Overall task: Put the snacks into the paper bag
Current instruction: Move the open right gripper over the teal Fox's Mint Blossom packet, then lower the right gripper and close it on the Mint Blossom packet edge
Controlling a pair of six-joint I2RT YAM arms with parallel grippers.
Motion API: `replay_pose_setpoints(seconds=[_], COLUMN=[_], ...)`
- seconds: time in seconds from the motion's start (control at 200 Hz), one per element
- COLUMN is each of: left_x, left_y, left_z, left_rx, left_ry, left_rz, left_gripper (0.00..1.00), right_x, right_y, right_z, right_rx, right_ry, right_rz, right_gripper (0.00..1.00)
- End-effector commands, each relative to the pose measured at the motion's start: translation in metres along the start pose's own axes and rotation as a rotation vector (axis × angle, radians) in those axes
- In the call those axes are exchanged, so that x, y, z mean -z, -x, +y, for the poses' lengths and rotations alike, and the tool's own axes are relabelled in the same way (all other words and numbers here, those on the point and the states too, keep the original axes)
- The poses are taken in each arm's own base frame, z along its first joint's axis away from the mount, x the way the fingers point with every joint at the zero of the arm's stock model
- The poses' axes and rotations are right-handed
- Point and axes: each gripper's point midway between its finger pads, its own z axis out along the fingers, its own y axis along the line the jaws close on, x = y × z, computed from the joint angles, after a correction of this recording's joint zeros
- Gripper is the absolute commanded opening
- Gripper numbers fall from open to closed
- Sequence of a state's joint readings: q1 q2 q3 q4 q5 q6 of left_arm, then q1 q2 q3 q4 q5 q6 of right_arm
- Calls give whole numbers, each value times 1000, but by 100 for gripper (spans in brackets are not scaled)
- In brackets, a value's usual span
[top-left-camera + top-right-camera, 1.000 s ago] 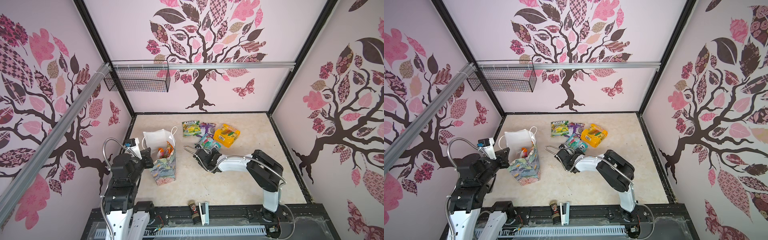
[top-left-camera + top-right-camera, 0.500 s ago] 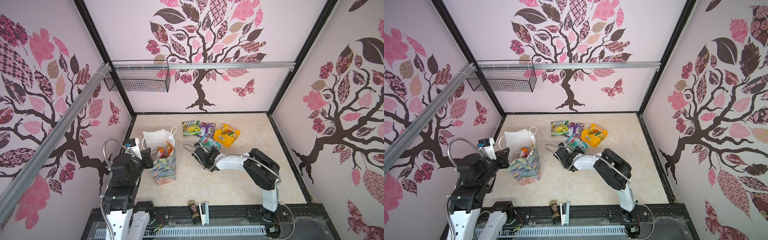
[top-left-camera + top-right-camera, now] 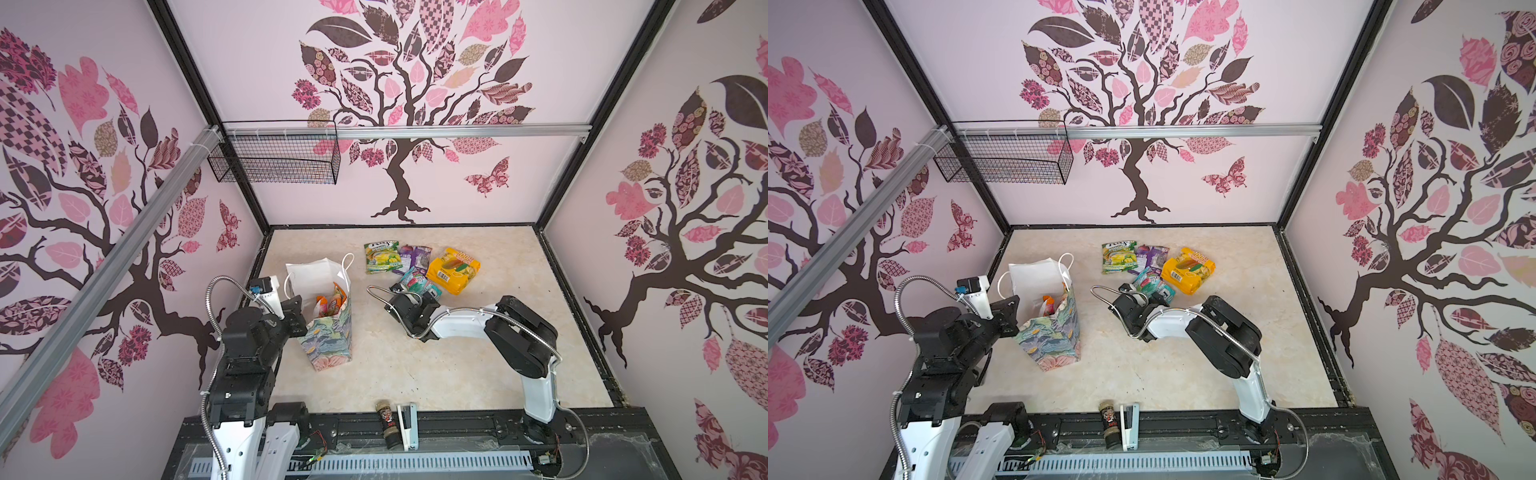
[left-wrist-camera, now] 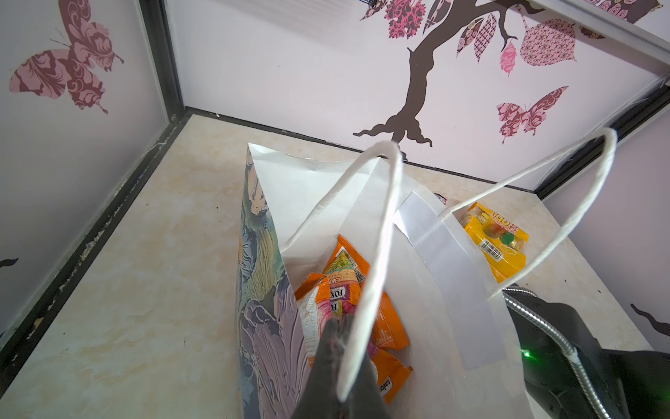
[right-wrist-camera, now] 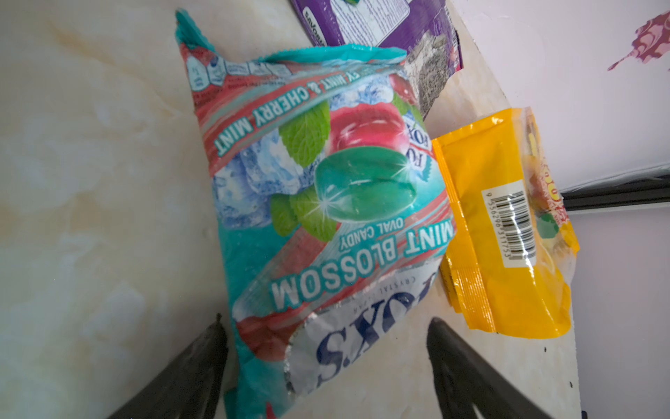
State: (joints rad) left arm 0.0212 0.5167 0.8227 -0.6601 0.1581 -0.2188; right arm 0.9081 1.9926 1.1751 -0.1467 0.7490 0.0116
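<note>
Looks like the teal packet [image 5: 319, 217] is next up. It's laid flat on the table [image 3: 415, 374], off on the right arm's side of the bag [image 3: 328, 345] and clearly apart from it. The purple packet [image 5: 380, 21] and yellow packet [image 5: 507, 235] are butted up against it on the side away from the bag. A green packet [image 3: 381, 257] is parked a bit farther out again.

The right gripper [image 5: 326, 326] is spread wide, and the packet's FOX'S end is sat between the two fingers [image 5: 195, 362]. One finger is right at the packet's edge; a gap is left at the other. Nothing is pinched yet.

Handling, as a guess: light, floppy, glossy film with loose sweets inside, so it's probably slippery and likely to sag once lifted. It's best taken across that near end, with some filling caught in the squeeze and not just the seam tip.

The left gripper [image 4: 337, 333] is clamped shut at the bag's rim, right by a cord handle [image 4: 384, 232]. Whether paper or cord is pinched can't quite be told. The bag is stood upright with its mouth open, and orange packets [image 4: 344, 279] are already inside.
</note>
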Motion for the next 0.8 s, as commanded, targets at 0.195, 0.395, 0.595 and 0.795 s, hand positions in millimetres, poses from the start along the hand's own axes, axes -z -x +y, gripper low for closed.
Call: replay_pose_setpoints(seconds=[0.195,0.395,0.595,0.795], left_x=[4,3,4,5], left_y=[6,6,6,5], left_z=[1,0,0,1], left_rx=[-10,-7,-7,-2], left_ry=[8,2,2,6], left_rz=[-26,-23,-27,-26], left_gripper=[0,0,0,0], right_x=[-8,-3,1,12], right_y=[-9,-6,-6,2], right_z=[9,5,1,-4], right_rx=[18,-9,-24,-75], right_ry=[24,30,39,81], right_rz=[38,34,34,8], right_gripper=[67,50,34,16])
